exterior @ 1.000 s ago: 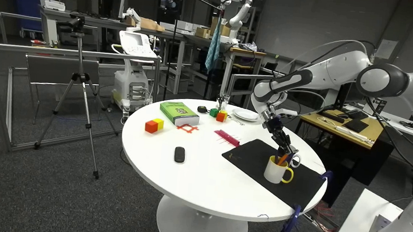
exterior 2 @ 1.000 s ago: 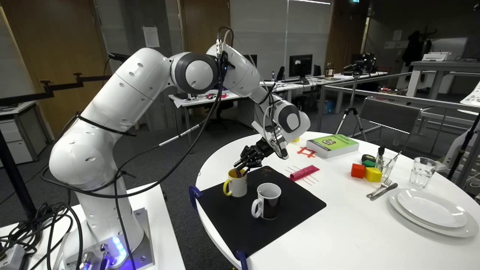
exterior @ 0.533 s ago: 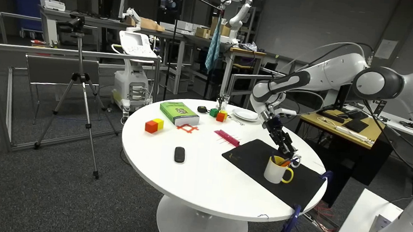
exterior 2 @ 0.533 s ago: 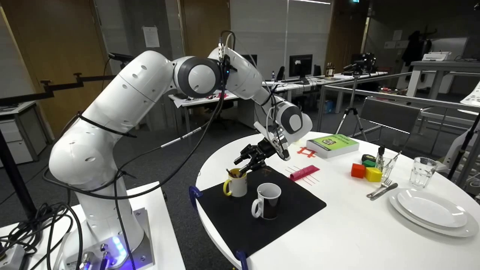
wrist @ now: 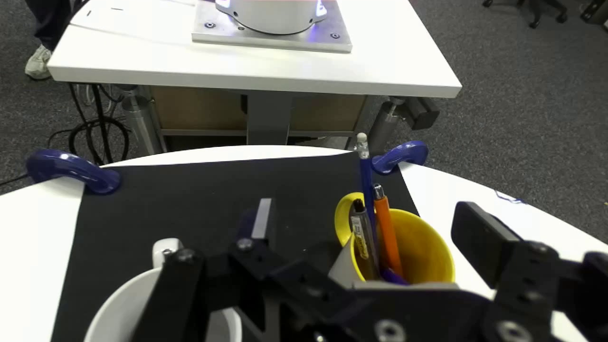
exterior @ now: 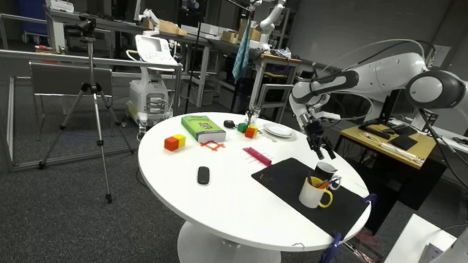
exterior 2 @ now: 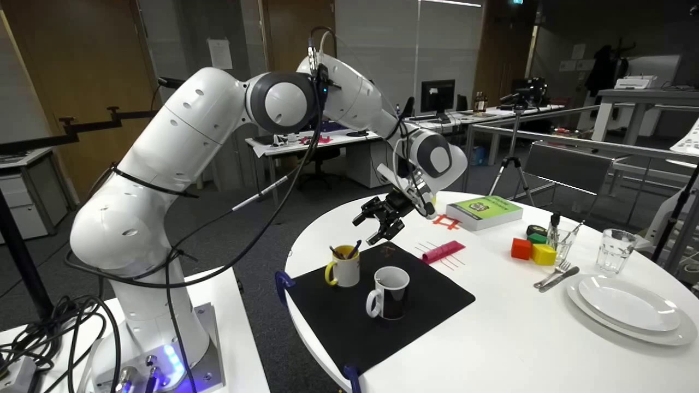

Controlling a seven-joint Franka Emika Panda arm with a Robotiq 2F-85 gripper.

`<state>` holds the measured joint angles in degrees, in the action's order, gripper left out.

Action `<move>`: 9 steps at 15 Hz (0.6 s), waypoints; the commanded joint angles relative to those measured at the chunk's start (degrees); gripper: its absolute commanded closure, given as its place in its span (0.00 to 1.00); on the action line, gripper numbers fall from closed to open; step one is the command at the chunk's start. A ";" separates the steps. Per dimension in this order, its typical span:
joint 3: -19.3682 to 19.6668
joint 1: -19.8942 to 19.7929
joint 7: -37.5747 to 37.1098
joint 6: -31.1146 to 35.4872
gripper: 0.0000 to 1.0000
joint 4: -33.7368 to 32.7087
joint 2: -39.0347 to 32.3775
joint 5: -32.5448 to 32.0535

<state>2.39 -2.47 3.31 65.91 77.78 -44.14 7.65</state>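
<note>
While the yellow-handled mug (exterior 2: 347, 272) holds pens (wrist: 388, 232) — black-and-white mug (exterior 2: 394, 297) near it — gripper (exterior 2: 365, 230) hangs higher, empty, spread wide.

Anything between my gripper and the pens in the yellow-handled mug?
Nothing visible: the open gripper has a clear line to the pens in the yellow-handled mug. The black-and-white mug stands beside it on the black mat, off that line but partly hidden by the gripper in the wrist view.

I'm seeing a rounded white arm (exterior 2: 199, 112) with grey joints (exterior 2: 255, 103) and black cables (exterior 2: 144, 283); its base (exterior 2: 153, 327) is glowing blue, screws (wrist: 389, 328) are dotting its black gripper (exterior 2: 365, 231).
</note>
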 commanded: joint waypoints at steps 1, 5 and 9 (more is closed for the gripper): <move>1.13 -1.08 -0.52 1.95 0.00 3.56 6.01 -2.92; 2.86 -3.33 -1.35 5.39 0.00 5.33 8.48 -2.77; 3.88 -5.62 -0.99 12.33 0.00 7.46 8.80 -2.24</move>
<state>6.24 -6.61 3.29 72.68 80.42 -38.35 5.30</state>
